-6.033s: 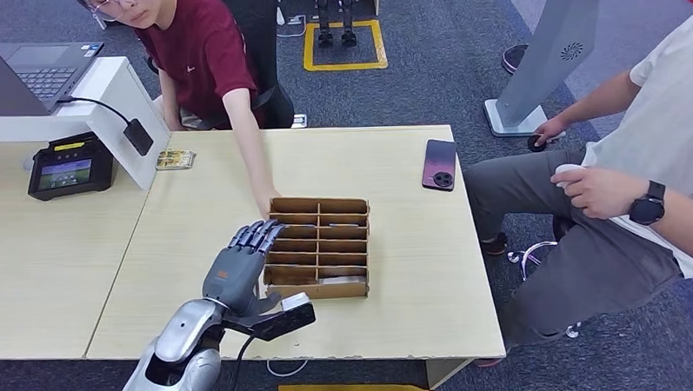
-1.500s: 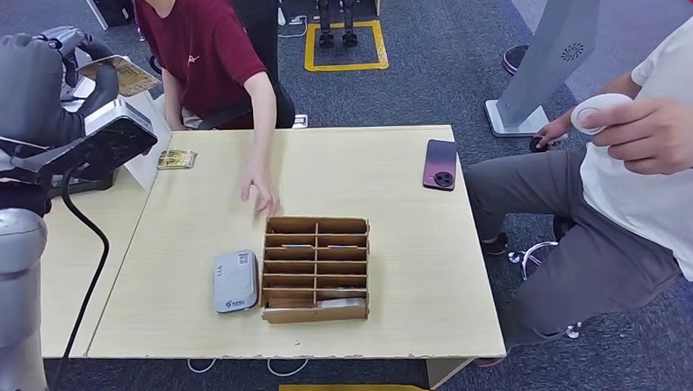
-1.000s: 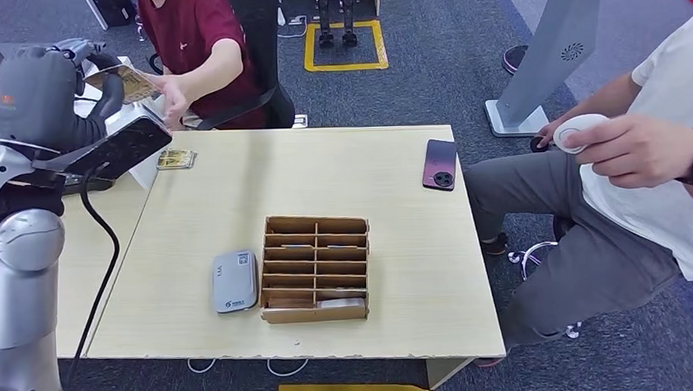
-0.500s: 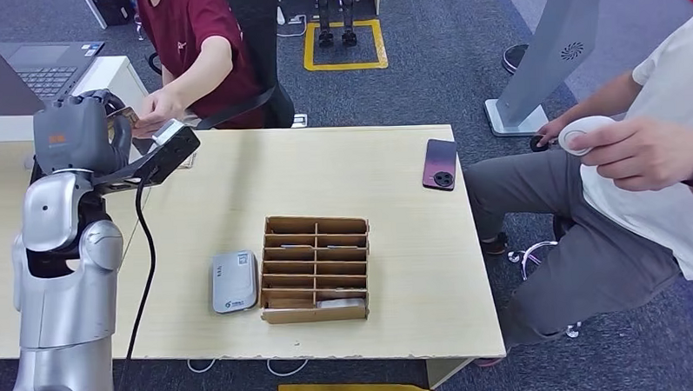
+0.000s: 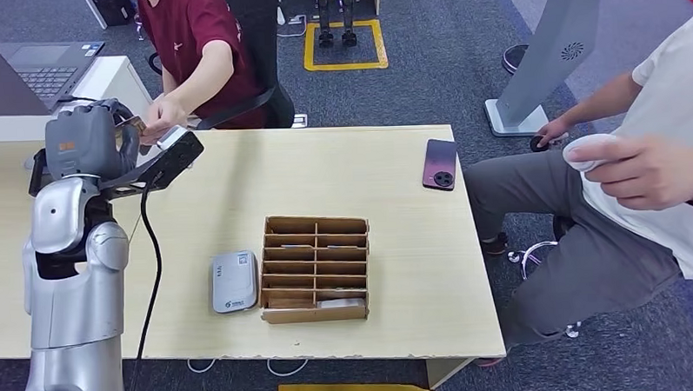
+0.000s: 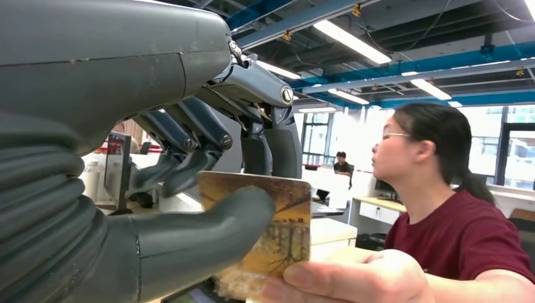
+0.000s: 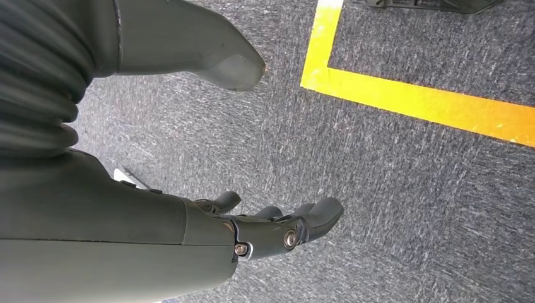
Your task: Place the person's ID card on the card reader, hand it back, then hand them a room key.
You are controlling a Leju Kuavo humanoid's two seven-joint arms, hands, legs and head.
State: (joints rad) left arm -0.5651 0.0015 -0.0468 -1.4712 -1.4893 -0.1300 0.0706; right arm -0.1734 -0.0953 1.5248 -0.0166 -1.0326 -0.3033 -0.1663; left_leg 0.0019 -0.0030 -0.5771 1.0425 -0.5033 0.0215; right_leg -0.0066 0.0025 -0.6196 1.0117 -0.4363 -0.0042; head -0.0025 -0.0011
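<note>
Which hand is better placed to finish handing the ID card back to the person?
Left. The left hand already holds the ID card raised toward the person's hand, which touches its edge. The right hand hangs open over the carpet.

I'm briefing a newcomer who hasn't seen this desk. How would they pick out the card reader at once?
Start at the light wooden table, then find the brown cardboard divider box near its front edge. The card reader lies flat just to the box's left: a small grey rounded slab, unlike the dark phone at the far side.
</note>
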